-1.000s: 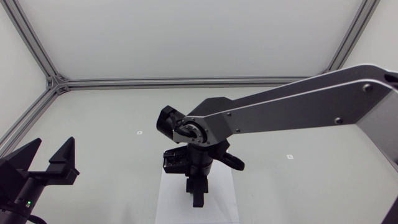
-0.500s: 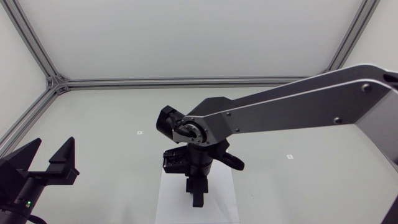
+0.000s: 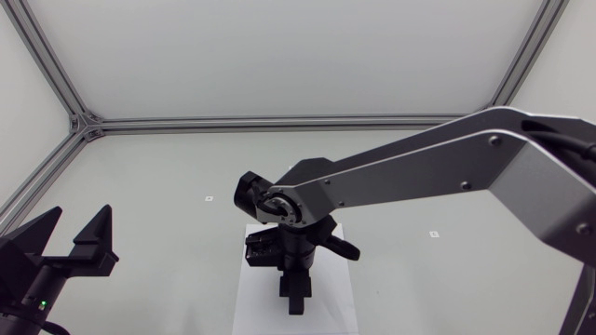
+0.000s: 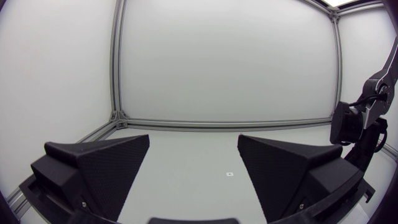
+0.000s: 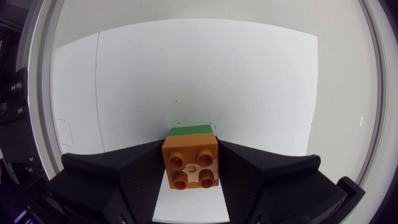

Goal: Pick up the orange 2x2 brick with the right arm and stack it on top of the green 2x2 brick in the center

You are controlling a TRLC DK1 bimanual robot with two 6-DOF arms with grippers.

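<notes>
Right arm over the middle with its gripper turned down; left arm low at its own side, jaws wide.

The right arm (image 3: 447, 167) comes in from its side and stretches across to the middle, its wrist bent so that the right gripper (image 3: 293, 296) points straight down at the table. In its wrist view the two black fingers (image 5: 130, 180) press an orange brick (image 5: 190, 163) from both sides, or so it appears, since the contact lines lie in shadow. The left arm (image 3: 23, 288) sits low at its corner. The left gripper (image 4: 194, 168) points across the table with its wedge fingers spread far apart.
</notes>
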